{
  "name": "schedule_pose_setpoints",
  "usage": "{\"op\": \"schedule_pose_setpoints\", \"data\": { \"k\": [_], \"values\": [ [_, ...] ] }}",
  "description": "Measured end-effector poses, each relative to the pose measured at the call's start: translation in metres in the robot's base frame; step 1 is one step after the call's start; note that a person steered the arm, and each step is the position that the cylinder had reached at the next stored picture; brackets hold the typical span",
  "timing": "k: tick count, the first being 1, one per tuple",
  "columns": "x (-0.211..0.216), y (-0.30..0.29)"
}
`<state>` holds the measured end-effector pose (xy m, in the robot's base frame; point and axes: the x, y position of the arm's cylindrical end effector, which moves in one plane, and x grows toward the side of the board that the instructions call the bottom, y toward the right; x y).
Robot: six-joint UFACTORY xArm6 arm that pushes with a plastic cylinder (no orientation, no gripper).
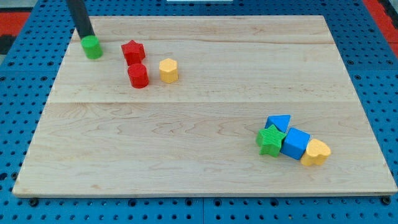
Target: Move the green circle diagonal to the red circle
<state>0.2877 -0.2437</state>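
The green circle (92,47) sits near the board's top left corner. The red circle (138,75) lies to its right and a little lower, just below a red star (132,51). My tip (87,36) rests against the green circle's upper left side; the dark rod rises from there out of the view's top.
A yellow hexagon (168,70) lies just right of the red circle. At the lower right a blue triangle (278,123), a green star (271,140), a blue cube (295,144) and a yellow heart (316,152) are clustered. The wooden board (199,180) lies on blue pegboard.
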Motion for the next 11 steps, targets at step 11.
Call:
{"op": "schedule_pose_setpoints", "data": {
  "k": [11],
  "values": [
    [-0.007,0.04]
  ]
}}
